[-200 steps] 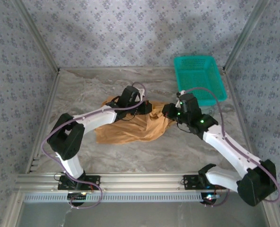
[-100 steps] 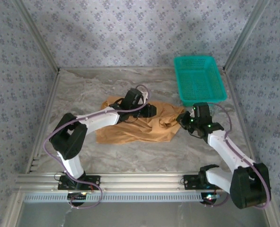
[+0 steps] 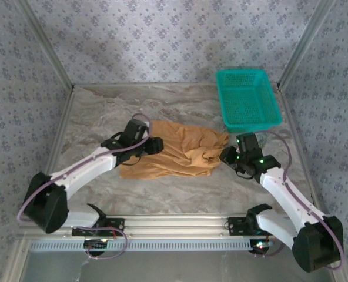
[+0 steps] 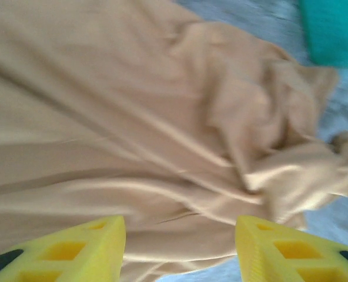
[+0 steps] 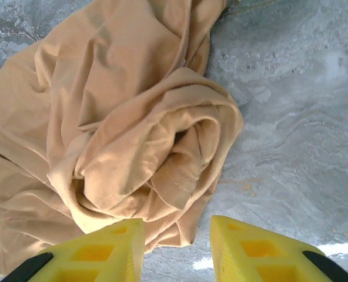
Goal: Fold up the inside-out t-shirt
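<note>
Left gripper: I read its yellow fingers as spread, nothing between them; it hangs low over the inside-out t-shirt, cloth running under the gap; from the top camera I place this gripper at the shirt's left part.
Right gripper: jaws parted and empty; it sits just beside the bunched roll at the shirt's right end, bare table to one side of the gap; from above I find it at the shirt's right edge.
T-shirt: tan-orange, lying on the table between the two grippers; smoother on the left, crumpled and rolled on the right; a stitched seam shows on the roll.
Teal basket: far right of the table, near the shirt's far right corner; I cannot tell whether they touch.
Table: grey marbled top.
</note>
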{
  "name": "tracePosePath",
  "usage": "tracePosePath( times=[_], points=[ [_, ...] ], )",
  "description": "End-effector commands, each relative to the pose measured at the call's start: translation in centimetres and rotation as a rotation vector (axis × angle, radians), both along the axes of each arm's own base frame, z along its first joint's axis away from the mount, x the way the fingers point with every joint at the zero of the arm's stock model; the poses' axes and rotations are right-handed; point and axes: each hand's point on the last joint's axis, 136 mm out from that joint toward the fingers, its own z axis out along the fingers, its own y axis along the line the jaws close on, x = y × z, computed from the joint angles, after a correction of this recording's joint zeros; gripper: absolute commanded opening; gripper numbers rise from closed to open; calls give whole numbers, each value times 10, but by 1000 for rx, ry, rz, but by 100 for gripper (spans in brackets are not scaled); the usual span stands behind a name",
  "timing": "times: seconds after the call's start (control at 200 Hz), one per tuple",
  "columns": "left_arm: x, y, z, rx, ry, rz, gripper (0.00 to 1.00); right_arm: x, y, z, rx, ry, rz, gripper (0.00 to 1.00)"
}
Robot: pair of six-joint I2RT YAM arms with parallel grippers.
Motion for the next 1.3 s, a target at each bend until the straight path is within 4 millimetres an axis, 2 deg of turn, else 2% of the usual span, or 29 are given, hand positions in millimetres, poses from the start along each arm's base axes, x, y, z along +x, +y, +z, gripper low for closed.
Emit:
tracePosePath(
  times=[0.0, 0.15, 0.25, 0.35, 0.64, 0.794, 0.939, 1.024, 1.174, 1.294],
  points=[
    [-11, 51, -11, 58, 25, 147, 56, -10, -1, -22, 14, 66, -34, 37],
    [-20, 97, -22, 14, 53, 288, 56, 7, 3, -26, 21, 63, -47, 41],
    [-27, 118, -29, 2, 63, 356, 58, 19, 10, -28, 26, 70, -36, 41],
    [-33, 130, -35, 1, 79, 399, 59, 27, 16, -28, 28, 82, -18, 41],
    [-33, 134, -46, -4, 110, 407, 59, 24, 30, -22, 24, 81, 20, 41],
    [-31, 132, -48, -12, 115, 402, 58, 25, 27, -18, 11, 67, 12, 41],
    [-31, 134, -49, -11, 124, 409, 57, 31, 24, -25, -3, 81, 5, 40],
    [-33, 139, -51, -15, 146, 441, 57, 37, 21, -29, -21, 76, -5, 29],
    [-36, 150, -61, -2, 212, 494, 56, 48, 18, -30, -44, 76, 7, 0],
    [-34, 147, -72, 10, 257, 475, 56, 48, 23, -5, -30, 39, 47, 0]
  ],
)
